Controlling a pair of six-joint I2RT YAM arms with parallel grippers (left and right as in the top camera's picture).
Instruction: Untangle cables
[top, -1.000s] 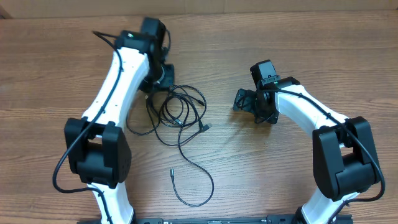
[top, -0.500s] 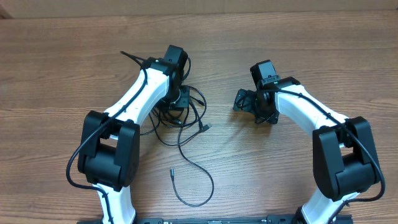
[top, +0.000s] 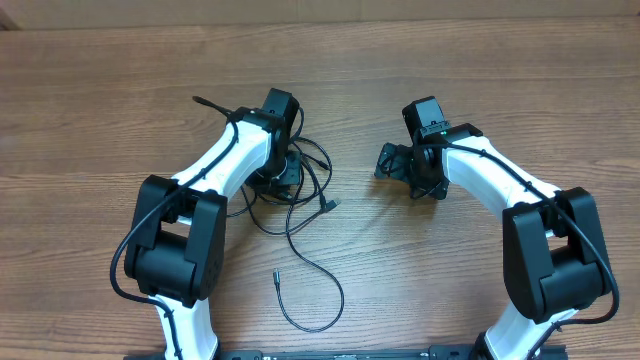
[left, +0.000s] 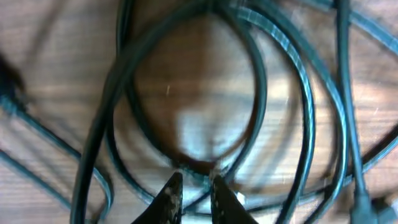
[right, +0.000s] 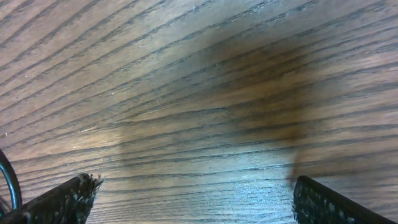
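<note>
Cables (left: 262, 87), one tangle, under near-closed left hand (left: 193, 186), grip unclear; right hand (top: 390, 162) spread.

Thin black cables (top: 300, 195) lie tangled in overlapping loops on the wooden surface (top: 450, 280), a silver-tipped plug (top: 333, 204) poking out at the right, one long strand trailing off in a wide loop to a small dark plug (top: 276, 276).

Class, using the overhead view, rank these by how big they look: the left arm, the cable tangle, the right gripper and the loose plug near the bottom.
Largest to smallest:
1. left arm
2. cable tangle, partly hidden under that arm
3. right gripper
4. plug
</note>
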